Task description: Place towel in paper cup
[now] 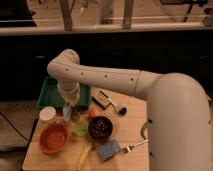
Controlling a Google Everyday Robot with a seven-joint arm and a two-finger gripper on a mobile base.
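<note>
gripper (69, 107) points down off the wrist, over the near edge of the green tray (49, 95). towel (66, 113) = pale strip dangling from its tip, so it's clamped on the cloth; exact gap can't tell. paper cup (47, 115) sits just left of the gripper in view, upright, rim up. towel hangs close beside the cup, not in it. orange bowl (53, 138) is below-left of the gripper, nearer the cam, just in front of the cup. dark bowl (100, 128) is below-right, w/ small bits inside. blue pad (109, 149) is further down-right, w/ fork (135, 146) just past it. brush (113, 104) is right of the gripper at approx same height. all on the wooden table (127, 125).
</note>
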